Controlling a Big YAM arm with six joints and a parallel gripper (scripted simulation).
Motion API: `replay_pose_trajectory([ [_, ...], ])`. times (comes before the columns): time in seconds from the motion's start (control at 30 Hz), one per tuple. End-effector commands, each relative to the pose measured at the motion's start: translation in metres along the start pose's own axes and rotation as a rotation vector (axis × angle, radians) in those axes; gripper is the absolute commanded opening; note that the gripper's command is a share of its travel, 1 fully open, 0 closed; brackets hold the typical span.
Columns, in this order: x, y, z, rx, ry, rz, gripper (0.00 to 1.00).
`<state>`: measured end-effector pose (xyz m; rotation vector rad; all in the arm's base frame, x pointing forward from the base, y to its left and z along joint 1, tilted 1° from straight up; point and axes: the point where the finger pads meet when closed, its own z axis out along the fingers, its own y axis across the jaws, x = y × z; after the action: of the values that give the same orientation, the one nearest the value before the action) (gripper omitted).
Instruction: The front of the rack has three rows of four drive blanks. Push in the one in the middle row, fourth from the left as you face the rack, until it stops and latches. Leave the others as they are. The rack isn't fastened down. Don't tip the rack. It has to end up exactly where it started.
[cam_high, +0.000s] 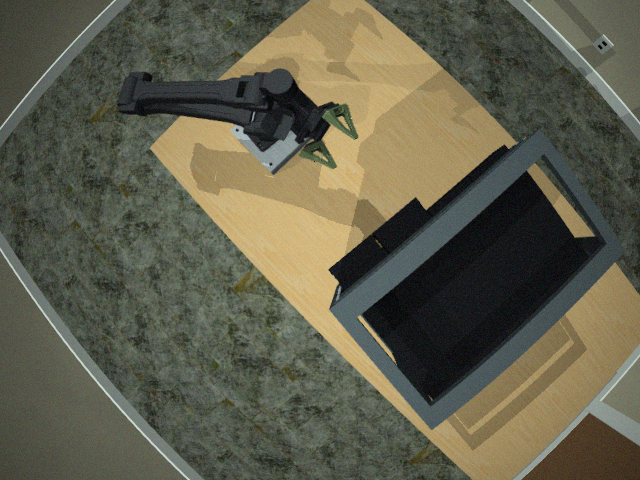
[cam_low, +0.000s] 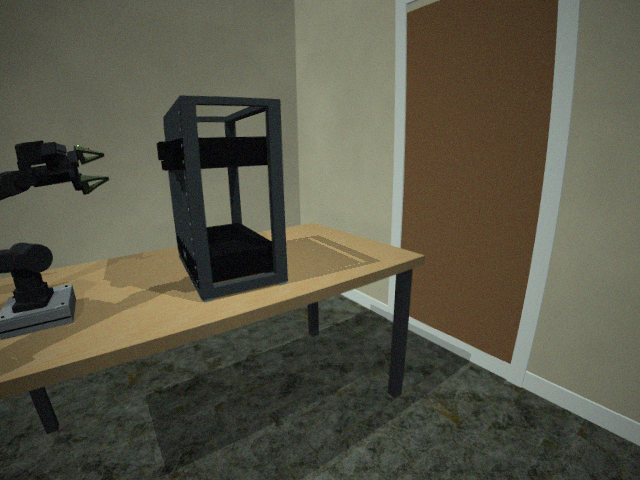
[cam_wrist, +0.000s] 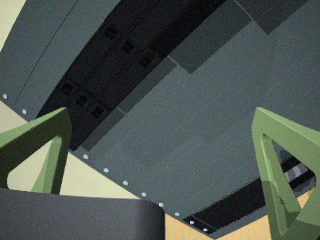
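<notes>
The grey open-frame rack (cam_high: 475, 279) stands upright on the wooden table, and also shows in the side view (cam_low: 227, 196). Dark drive blanks (cam_high: 382, 242) stick out of its front face toward my arm. In the side view a dark band of them (cam_low: 170, 155) juts out near the top. My gripper (cam_high: 345, 152) (cam_low: 104, 166) is open and empty. It hangs in the air well short of the rack's front, at about the height of that upper band. In the wrist view the green fingers frame the tilted rack front (cam_wrist: 187, 114), with a dark row of blanks (cam_wrist: 127, 67) above.
My arm's base (cam_high: 266, 149) is bolted to the table near its far-left end (cam_low: 36, 310). The table edge runs close behind the rack's right side (cam_low: 413, 258). A brown door (cam_low: 475, 170) stands beyond the table.
</notes>
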<state>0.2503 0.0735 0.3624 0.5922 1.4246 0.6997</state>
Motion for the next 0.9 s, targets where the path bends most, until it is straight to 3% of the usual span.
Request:
replay_pose_trajectory([
  [0.0, -0.04, 0.024, -0.007, -0.028, -0.046, 0.126, 1.0],
  [0.87, -0.073, 0.005, -0.033, 0.016, -0.045, 0.546, 1.0],
])
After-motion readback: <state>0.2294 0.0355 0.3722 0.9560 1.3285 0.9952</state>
